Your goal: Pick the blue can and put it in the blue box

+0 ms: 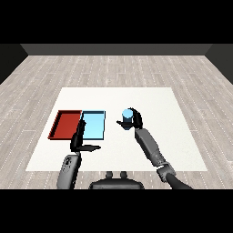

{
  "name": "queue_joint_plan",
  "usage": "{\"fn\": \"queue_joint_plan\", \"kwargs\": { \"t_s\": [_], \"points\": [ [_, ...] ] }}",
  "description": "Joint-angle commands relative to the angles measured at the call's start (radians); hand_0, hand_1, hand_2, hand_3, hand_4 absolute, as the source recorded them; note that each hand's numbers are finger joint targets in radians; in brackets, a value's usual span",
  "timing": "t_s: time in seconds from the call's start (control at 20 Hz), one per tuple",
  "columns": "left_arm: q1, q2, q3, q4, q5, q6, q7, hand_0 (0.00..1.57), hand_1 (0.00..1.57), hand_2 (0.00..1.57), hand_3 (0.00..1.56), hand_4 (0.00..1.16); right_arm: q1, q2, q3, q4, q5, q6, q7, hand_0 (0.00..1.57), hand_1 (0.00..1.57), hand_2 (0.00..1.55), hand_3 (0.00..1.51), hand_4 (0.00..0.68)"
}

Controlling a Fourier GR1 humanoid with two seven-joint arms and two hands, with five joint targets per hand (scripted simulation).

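A blue can (127,115) stands upright right of the two trays, and my right hand (135,121) is curled round it from the right side. Whether the can rests on the white table (154,104) or hangs just above it I cannot tell. The light blue tray (93,125) lies left of the can with nothing in it. My left hand (79,139) is at the tray's near left corner, fingers straight and pointing up over the seam between the trays, thumb sticking out to the right.
A red tray (65,124) lies against the left side of the light blue tray. Bare table stretches to the right of the can and behind the trays.
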State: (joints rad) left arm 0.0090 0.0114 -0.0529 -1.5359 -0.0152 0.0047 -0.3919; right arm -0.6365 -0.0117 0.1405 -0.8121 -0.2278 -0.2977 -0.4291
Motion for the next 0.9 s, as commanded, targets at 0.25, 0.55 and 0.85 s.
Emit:
{"fn": "queue_joint_plan", "kwargs": {
  "t_s": [0.25,0.55,0.85],
  "points": [
    [-0.072,-0.011,-0.077,0.002,0.027,0.04,0.064,0.0,0.0,0.0,0.0,0.0,0.142,-0.038,0.052,-0.267,0.042,0.023,0.096,1.45,1.45,1.47,1.34,0.553],
    [-0.075,-0.011,-0.161,0.028,0.056,0.11,0.062,0.0,0.0,0.0,0.0,0.0,0.256,-0.062,0.037,-0.38,0.07,0.085,0.088,1.44,1.44,1.46,1.35,0.562],
    [-0.067,-0.011,-0.211,-0.025,0.088,0.107,0.122,0.0,0.0,0.0,0.0,0.0,0.223,-0.038,0.029,-0.456,0.117,0.079,0.171,1.47,1.47,1.47,1.38,0.56]
  ]
}}
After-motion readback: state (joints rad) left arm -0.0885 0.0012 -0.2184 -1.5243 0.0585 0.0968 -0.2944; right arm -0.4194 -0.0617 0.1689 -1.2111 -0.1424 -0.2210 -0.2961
